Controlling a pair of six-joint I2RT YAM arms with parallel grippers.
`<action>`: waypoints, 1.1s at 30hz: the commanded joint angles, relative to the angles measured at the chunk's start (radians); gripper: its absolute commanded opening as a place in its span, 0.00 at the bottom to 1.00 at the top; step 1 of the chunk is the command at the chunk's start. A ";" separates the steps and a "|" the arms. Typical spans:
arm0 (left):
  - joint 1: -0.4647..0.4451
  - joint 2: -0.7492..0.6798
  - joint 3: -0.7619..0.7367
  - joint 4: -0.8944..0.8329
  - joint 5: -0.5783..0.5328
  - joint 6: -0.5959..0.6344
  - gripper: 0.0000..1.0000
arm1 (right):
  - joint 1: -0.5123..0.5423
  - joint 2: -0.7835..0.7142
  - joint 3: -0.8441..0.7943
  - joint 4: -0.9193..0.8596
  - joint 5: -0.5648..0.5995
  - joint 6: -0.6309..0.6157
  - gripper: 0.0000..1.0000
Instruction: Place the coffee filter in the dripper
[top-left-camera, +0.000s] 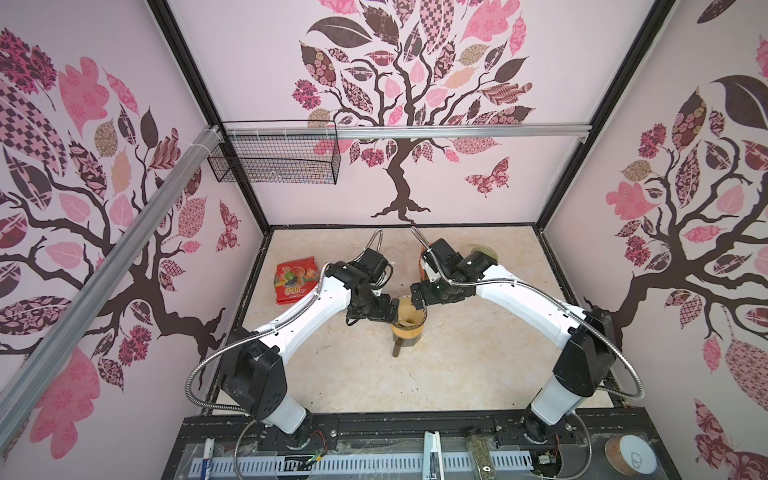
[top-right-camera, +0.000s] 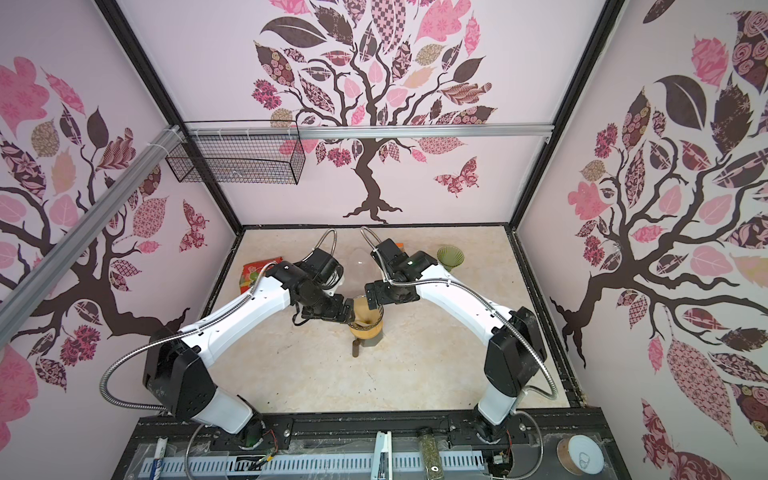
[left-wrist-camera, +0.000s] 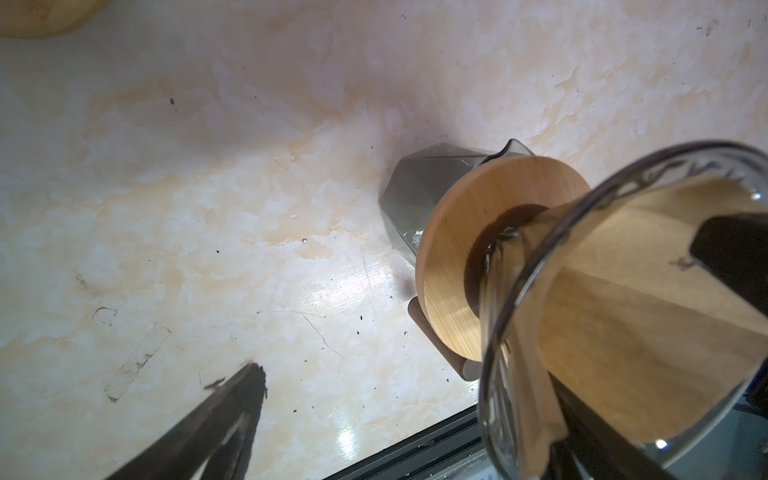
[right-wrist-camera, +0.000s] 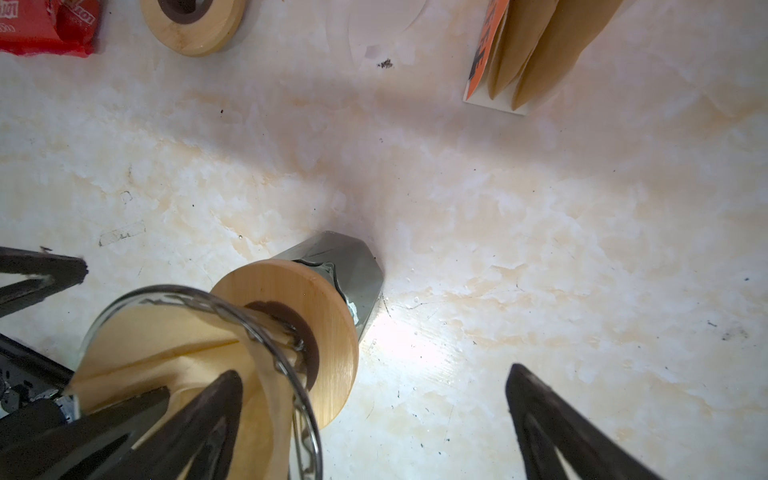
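We see a brown paper coffee filter (left-wrist-camera: 623, 299) opened into a cone and sitting inside the clear glass dripper (left-wrist-camera: 492, 374), directly between the two end effectors. The dripper stands in a round wooden collar (left-wrist-camera: 449, 257), which rests on top of a grey faceted carafe (left-wrist-camera: 415, 195) on the marble-patterned tabletop (top-left-camera: 353, 374).

The left end effector (left-wrist-camera: 478, 299) is spread wide and grips nothing. One finger (left-wrist-camera: 232, 407) hangs outside the dripper over bare tabletop, and its partner reaches over the filter's mouth. The right end effector (right-wrist-camera: 370, 374) is equally wide and empty. One of its fingers lies over the filter inside the glass rim, and the other stands clear of the dripper above the tabletop. We cannot tell whether either inner finger touches the paper. In both top views the two end effectors come in from opposite sides over the dripper, with their tips near each other.

Farther out, beyond the right end effector's tips, a pack of spare brown filters (right-wrist-camera: 536, 45) with an orange cover sits on the tabletop. A green ribbed cup (top-right-camera: 451, 257) stands beside the right arm's wrist. Beyond the left end effector, a second wooden collar (right-wrist-camera: 193, 25) and a red snack packet (top-left-camera: 295, 282) lie well apart from the dripper.
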 joint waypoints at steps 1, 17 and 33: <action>-0.004 -0.039 -0.011 -0.016 0.009 0.013 0.97 | 0.006 -0.037 0.007 -0.028 0.020 -0.001 1.00; -0.004 -0.069 0.006 -0.006 0.036 0.013 0.97 | 0.007 -0.019 0.020 -0.045 0.029 -0.014 1.00; -0.004 -0.068 0.075 0.003 0.003 -0.016 0.97 | 0.015 -0.060 0.022 -0.082 0.057 -0.013 1.00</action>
